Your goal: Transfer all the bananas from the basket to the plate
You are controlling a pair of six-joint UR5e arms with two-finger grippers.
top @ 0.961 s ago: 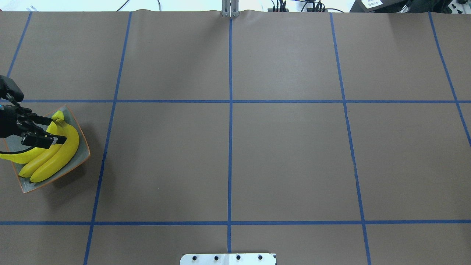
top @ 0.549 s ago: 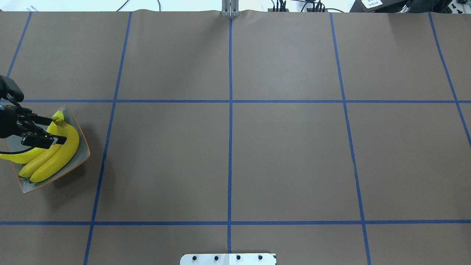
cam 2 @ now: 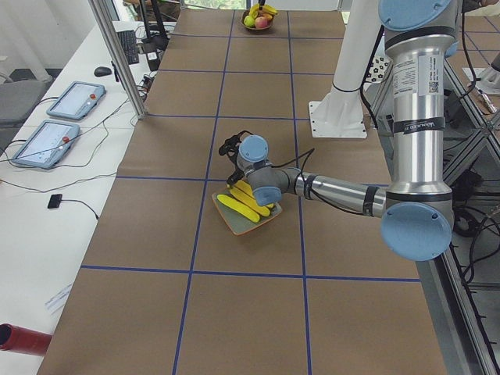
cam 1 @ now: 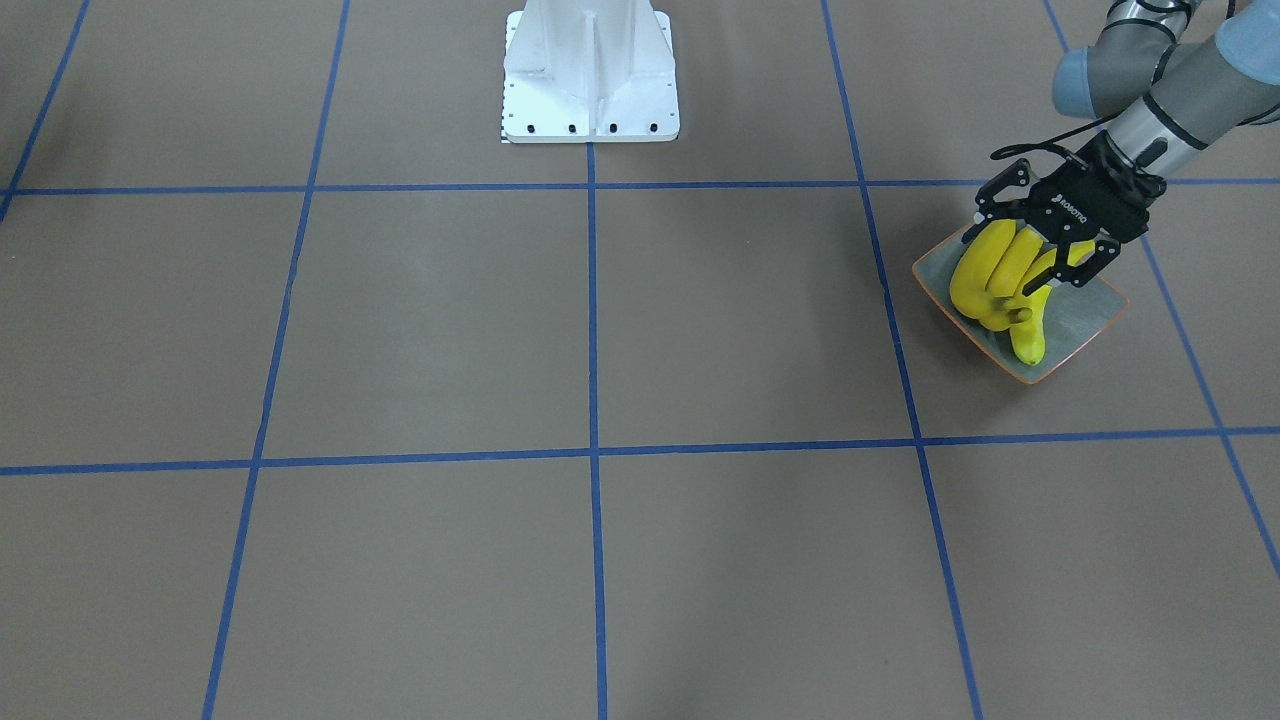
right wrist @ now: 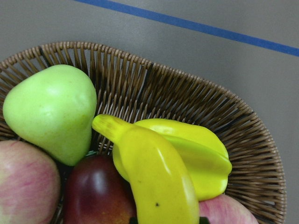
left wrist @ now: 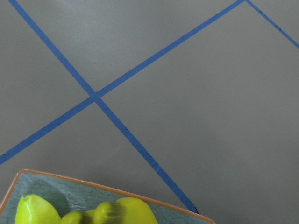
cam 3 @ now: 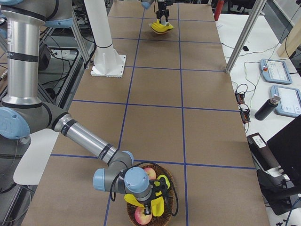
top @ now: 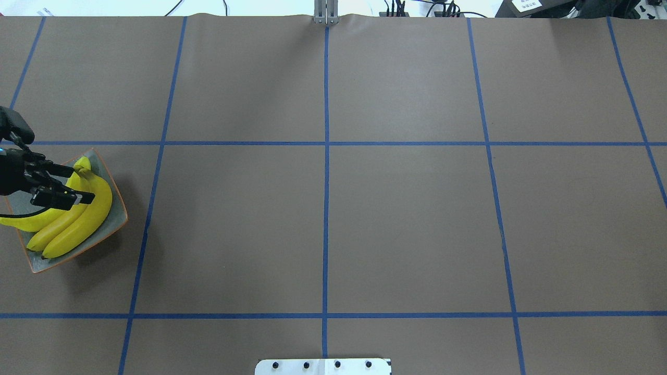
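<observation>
A bunch of yellow bananas [top: 83,224] lies on the grey-green plate [top: 119,216] at the table's left edge. My left gripper [top: 81,184] hangs low over the bunch's stem end, open, one finger on each side [cam 1: 1040,245]. The left wrist view shows the banana tips [left wrist: 131,212] and the plate's orange rim [left wrist: 28,176]. At the far end stands the wicker basket [cam 3: 169,188], with my right gripper [cam 3: 157,197] down in it; it is partly closed, around the banana there. A single banana [right wrist: 154,182] lies there just under the right wrist camera.
The basket also holds a green pear [right wrist: 51,107], red apples [right wrist: 25,182], a dark red fruit [right wrist: 93,193] and a ridged yellow fruit [right wrist: 201,154]. A white stand is at the middle of the table's long edge. A side table with tablets [cam 2: 74,101] and a metal post [cam 2: 117,62] flank the left end.
</observation>
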